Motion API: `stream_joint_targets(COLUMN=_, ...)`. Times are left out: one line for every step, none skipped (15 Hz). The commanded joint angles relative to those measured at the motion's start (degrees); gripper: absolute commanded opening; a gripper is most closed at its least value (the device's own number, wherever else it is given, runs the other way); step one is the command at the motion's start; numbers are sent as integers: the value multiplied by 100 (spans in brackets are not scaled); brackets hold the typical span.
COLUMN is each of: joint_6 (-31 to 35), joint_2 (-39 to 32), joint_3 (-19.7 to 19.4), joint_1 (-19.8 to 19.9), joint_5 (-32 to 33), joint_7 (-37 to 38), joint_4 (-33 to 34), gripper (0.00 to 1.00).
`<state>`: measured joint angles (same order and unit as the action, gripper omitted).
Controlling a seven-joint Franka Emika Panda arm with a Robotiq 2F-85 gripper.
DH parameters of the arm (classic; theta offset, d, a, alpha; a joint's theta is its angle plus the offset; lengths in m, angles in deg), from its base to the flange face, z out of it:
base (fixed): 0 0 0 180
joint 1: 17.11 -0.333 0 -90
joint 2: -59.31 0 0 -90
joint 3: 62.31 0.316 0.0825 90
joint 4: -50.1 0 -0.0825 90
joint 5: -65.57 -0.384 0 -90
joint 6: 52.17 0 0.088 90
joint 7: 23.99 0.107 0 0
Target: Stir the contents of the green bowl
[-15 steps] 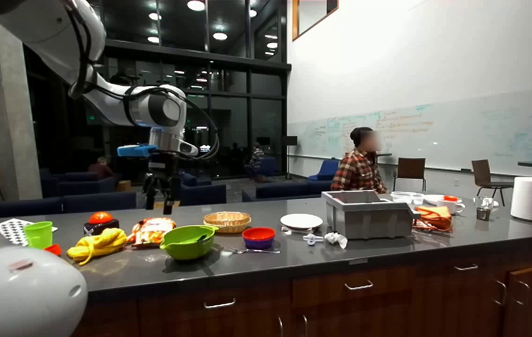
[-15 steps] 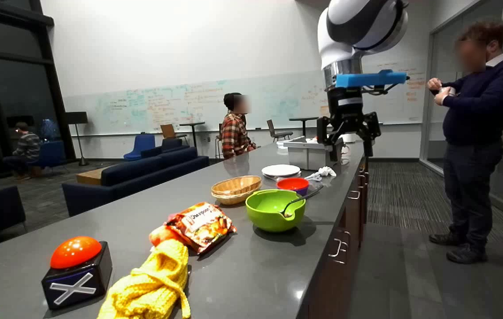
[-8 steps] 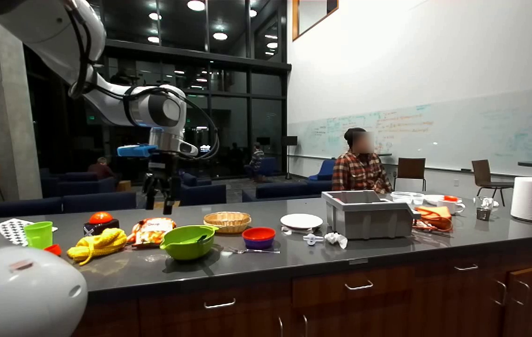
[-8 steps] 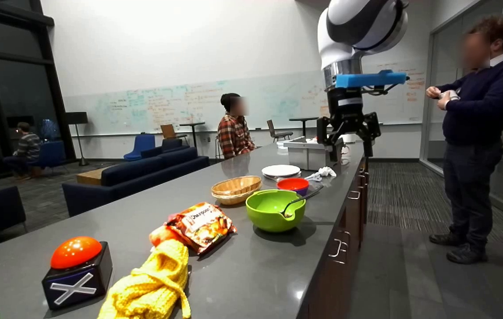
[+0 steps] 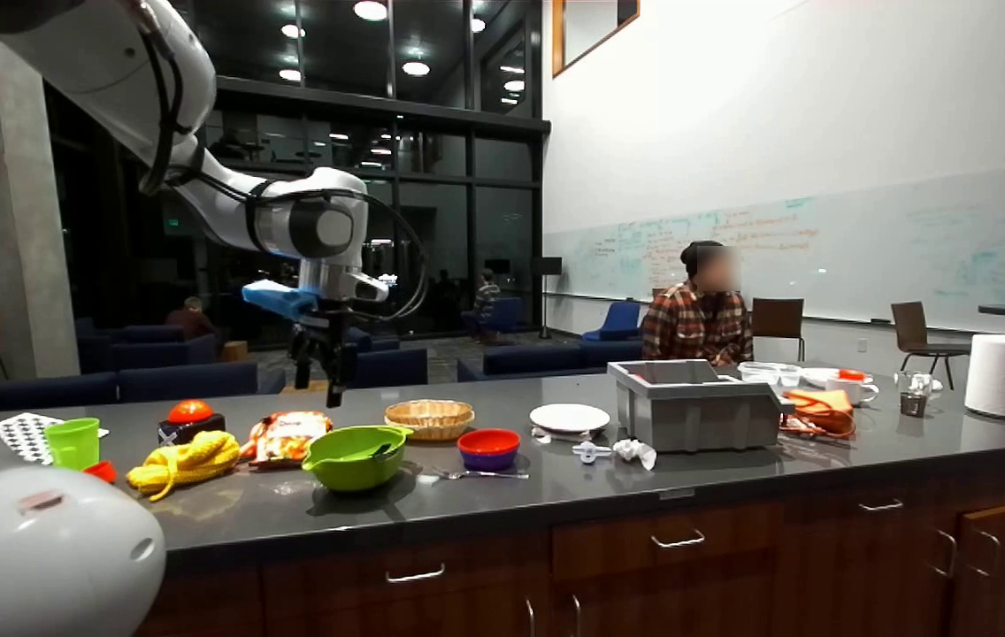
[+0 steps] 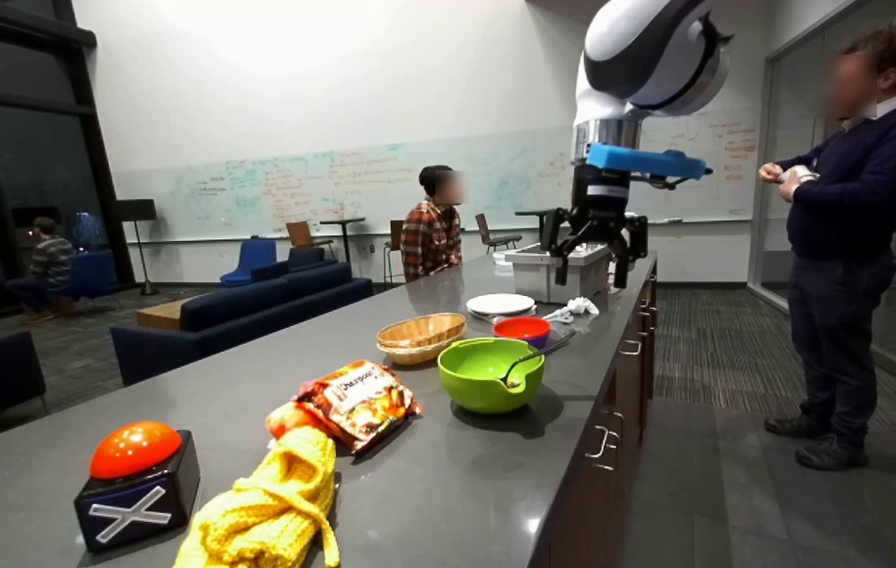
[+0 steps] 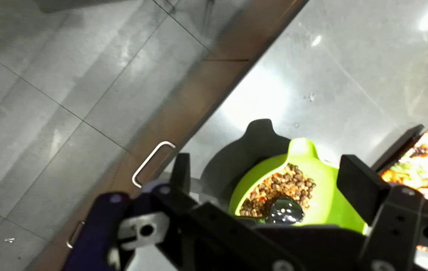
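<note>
Jaws spread, black spoon (image 6: 540,354) in lime-green bowl (image 5: 354,471)

In an exterior view, the bowl sits on the near side of the counter (image 5: 502,407), left of a red bowl (image 5: 488,440). In an exterior view, the spoon leans over the right rim. In the wrist view, the jaws stand wide apart, brown pellets (image 7: 293,186) showing between.

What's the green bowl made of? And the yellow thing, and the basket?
Green bowl: probably plastic; smooth, with a soft shine and one even colour.
Yellow thing: looks like knitted yarn, dull and soft; chunky stitches show.
Basket: seems woven, rough-looking, since bands pattern its sides; wicker or plastic, I can't tell.
</note>
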<state>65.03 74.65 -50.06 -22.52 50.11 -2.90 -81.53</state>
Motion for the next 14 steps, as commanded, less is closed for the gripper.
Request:
stream_joint_targets(joint_6=873, joint_2=-265, joint_3=-245, joint_1=-98, joint_5=-438, joint_7=-543, joint_4=-172, gripper=100)
stream_joint_targets(joint_6=1015, joint_2=-333, joint_3=-281, joint_1=-104, joint_5=-512, joint_7=-667, joint_4=-198, gripper=100)
stream_joint_targets(joint_6=1159, joint_2=-433, joint_3=-314, joint_1=-102, joint_5=-562, joint_7=-779, joint_4=-208, gripper=100)
stream_joint_targets(joint_6=1260, joint_2=-520, joint_3=-345, joint_1=-109, joint_5=-637, joint_7=-899, joint_4=-208, gripper=100)
stream_joint_targets(joint_6=1353, joint_2=-608, joint_3=-370, joint_1=-112, joint_5=-687, joint_7=-1009, joint_4=-203, gripper=100)
stream_joint_targets(joint_6=1419, joint_2=-693, joint_3=-389, joint_1=-113, joint_5=-741, joint_7=-1099, joint_4=-189, gripper=100)
stream_joint_targets(joint_6=1464, joint_2=-772, joint_3=-404, joint_1=-108, joint_5=-763, joint_7=-1170, joint_4=-173, gripper=100)
stream_joint_targets(joint_6=1498, joint_2=-858, joint_3=-413, joint_1=-106, joint_5=-785, joint_7=-1244, joint_4=-148, gripper=100)
stream_joint_targets(joint_6=1492, joint_2=-933, joint_3=-427, joint_1=-99, joint_5=-782, joint_7=-1326, joint_4=-114, gripper=100)
stream_joint_targets(joint_6=1463, joint_2=-1003, joint_3=-442, joint_1=-95, joint_5=-792, joint_7=-1419, joint_4=-75, gripper=100)
stream_joint_targets(joint_6=1451, joint_2=-1059, joint_3=-450, joint_1=-75, joint_5=-689, joint_7=-1475, joint_4=-41, gripper=100)
stream_joint_targets(joint_6=1426, joint_2=-1086, joint_3=-458, joint_1=-70, joint_5=-646, joint_7=-1562, joint_4=-17, gripper=100)
stream_joint_targets(joint_6=1405, joint_2=-1106, joint_3=-462, joint_1=-65, joint_5=-567, joint_7=-1647, joint_4=8, gripper=100)
stream_joint_targets(joint_6=1404, joint_2=-1102, joint_3=-460, joint_1=-63, joint_5=-466, joint_7=-1725, joint_4=22, gripper=100)
